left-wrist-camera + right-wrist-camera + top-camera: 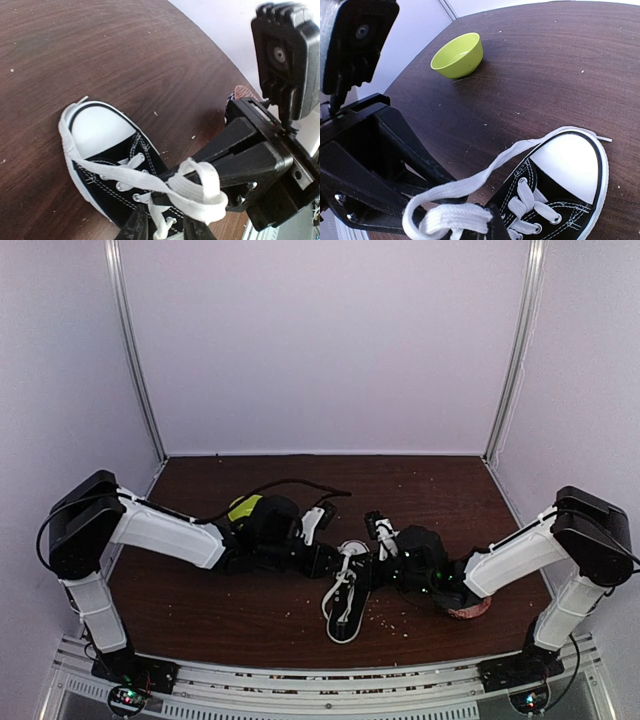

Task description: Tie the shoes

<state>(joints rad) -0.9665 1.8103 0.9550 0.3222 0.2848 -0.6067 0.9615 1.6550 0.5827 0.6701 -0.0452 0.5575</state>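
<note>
The black sneaker (345, 595) with white toe cap (97, 130) lies in the middle of the table, between my two grippers. It also shows in the right wrist view (560, 195). My left gripper (322, 560) is over the laced part. Its fingers (135, 225) stand a little apart, with a white lace strand (159, 217) hanging between them. My right gripper (162, 187) reaches in from the other side. A lace loop (205, 187) is wound round its fingertips, which sit close together. One long lace (520, 150) runs past the toe cap.
A lime green bowl (457, 55) stands on the dark wood table (420, 490) behind the left arm (242, 507). A pinkish round object (468, 610) lies under the right arm. A black cable (300, 483) trails at the back. Crumbs dot the table near the shoe.
</note>
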